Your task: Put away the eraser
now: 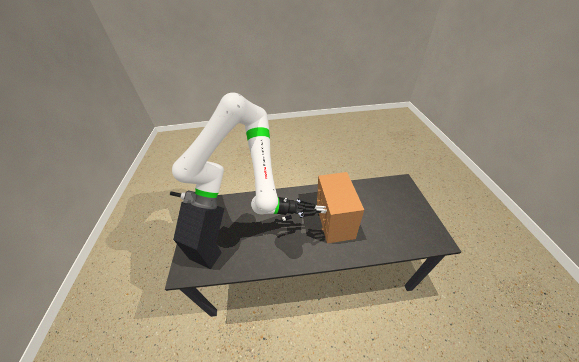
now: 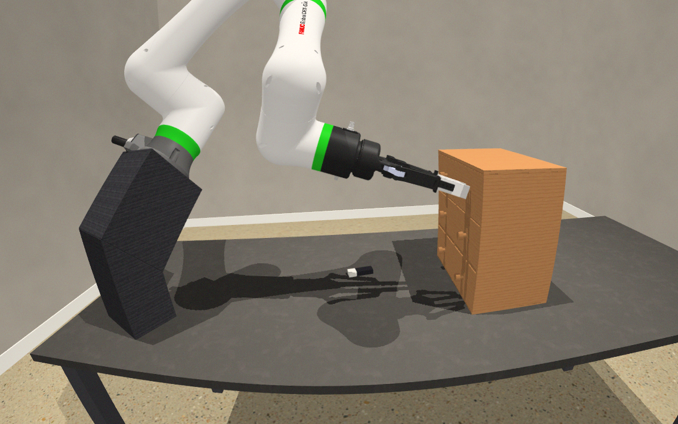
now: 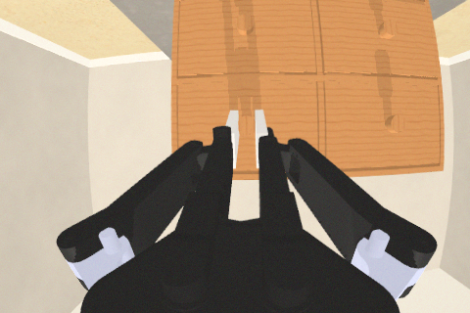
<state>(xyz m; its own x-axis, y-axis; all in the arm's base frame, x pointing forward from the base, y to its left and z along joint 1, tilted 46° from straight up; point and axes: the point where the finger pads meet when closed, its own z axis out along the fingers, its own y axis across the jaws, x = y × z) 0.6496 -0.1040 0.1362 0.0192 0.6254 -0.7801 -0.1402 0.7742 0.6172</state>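
Seen from above, a dark bench (image 1: pixel 399 215) (image 2: pixel 278 358) (image 3: pixel 129 2) carries a black pedestal (image 1: pixel 197 229) (image 2: pixel 130 232) at its left short edge, with a white arm (image 1: pixel 262 157) (image 2: pixel 293 95) reaching toward the right short edge. An orange wooden chest (image 1: pixel 343 193) (image 2: pixel 515 237) (image 3: pixel 274 39) stands right of the middle, nearer the far long edge than the near one, its drawers facing the left short edge. The loose eraser (image 1: pixel 286 218) (image 2: pixel 359 271), black with a white end, lies on the bench between pedestal and chest. From the exterior view, the eraser's white end points toward the left short edge, apart from the chest; above the bench, the pincer (image 1: pixel 321 209) (image 2: pixel 454 186) (image 3: pixel 247 123) slopes slightly down to the chest's upper front. In the wrist view, two columns of drawer fronts appear pushed in, with round knobs (image 3: pixel 394 123) on the right-hand column. White pads (image 3: pixel 260 124) stand a narrow gap apart before a top-row drawer; whether they grip its knob, I cannot tell.
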